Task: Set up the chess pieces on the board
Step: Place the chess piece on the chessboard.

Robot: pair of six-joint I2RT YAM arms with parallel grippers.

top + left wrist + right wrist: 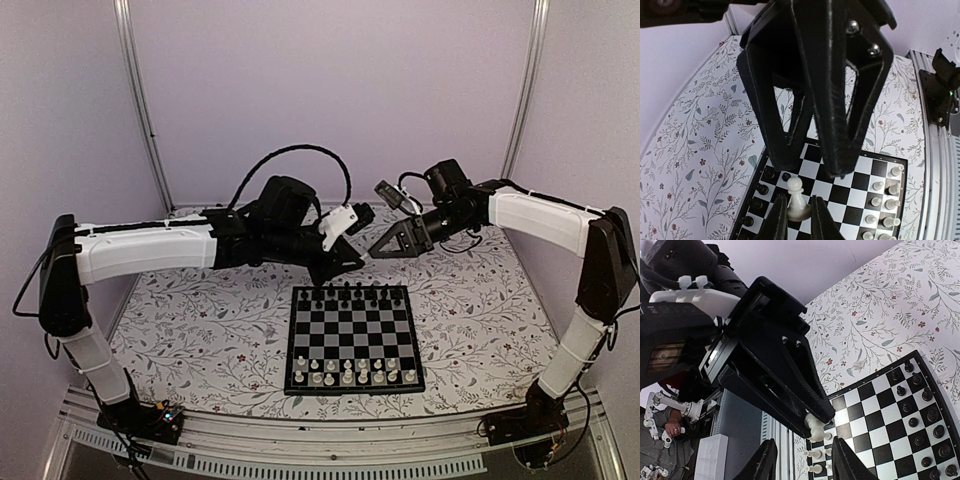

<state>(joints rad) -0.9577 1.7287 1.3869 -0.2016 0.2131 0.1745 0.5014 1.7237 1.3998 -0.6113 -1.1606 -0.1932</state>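
1. While my left claw (797, 222) pinches a cream pawn (796, 201) by its base, held in the air above the far side of the board (350, 335), the job looks mostly done.
2. Black men (345, 294) stand along the two far ranks and white men (363, 377) along the two near ranks. The middle squares are bare.
3. White's ranks seem to have a gap or two, but the men are too small for me to count. I judge that this pawn, and perhaps a few more, are left to place.
4. My right claw (804, 462) faces the left one tip to tip, its fingers (762, 462) partly spread and the pawn just ahead of them. I see nothing gripped in it, and I read this as a hand-over not yet made.
5. The pawn is smooth, glossy moulded plastic with a round head, narrow neck and flared foot. I judge it light and slippery, and it is far narrower than a square.
6. The board is flat and stiff, with black and pale grey checks inside a thin black rim and a slightly shiny surface.
7. It lies on the bench (200, 340), which wears a matt cloth printed with grey leaves and small red flowers.
8. Both claws have black, open-framed triangular fingers with a rough grain, tapering to blunt tips.
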